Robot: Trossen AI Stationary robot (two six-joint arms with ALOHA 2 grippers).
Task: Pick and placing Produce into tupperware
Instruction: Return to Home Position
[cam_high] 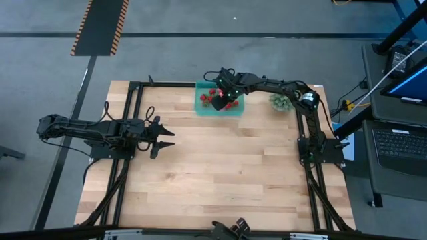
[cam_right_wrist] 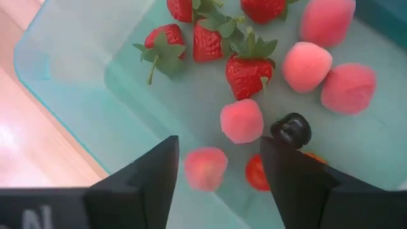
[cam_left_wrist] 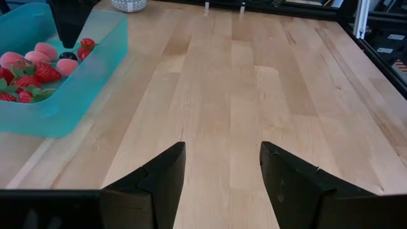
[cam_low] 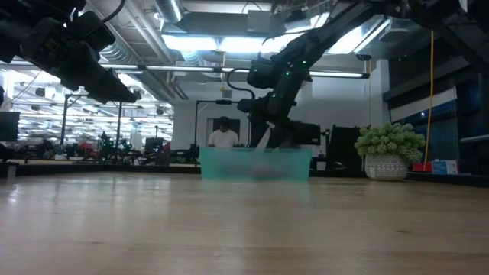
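Observation:
The teal tupperware (cam_high: 219, 100) sits near the table's far edge, and its wall (cam_low: 256, 163) shows in the low view. Red strawberries (cam_right_wrist: 248, 70), pink pieces (cam_right_wrist: 241, 121) and a dark berry (cam_right_wrist: 291, 129) lie on its floor. My right gripper (cam_right_wrist: 219, 146) hangs open above the container (cam_high: 223, 97), pointing down. A blurred pink piece (cam_right_wrist: 205, 168) shows between and below its fingers, apart from both. My left gripper (cam_high: 167, 138) is open over bare wood at the table's left (cam_left_wrist: 222, 149). From there the filled container (cam_left_wrist: 63, 70) shows far off.
A spiky green plant ball in a white pot (cam_high: 279, 101) stands just right of the tupperware, close to the right arm (cam_low: 390, 149). Bare wood spreads across the middle and near side of the table (cam_left_wrist: 254, 95). A person (cam_low: 224, 136) is in the room behind.

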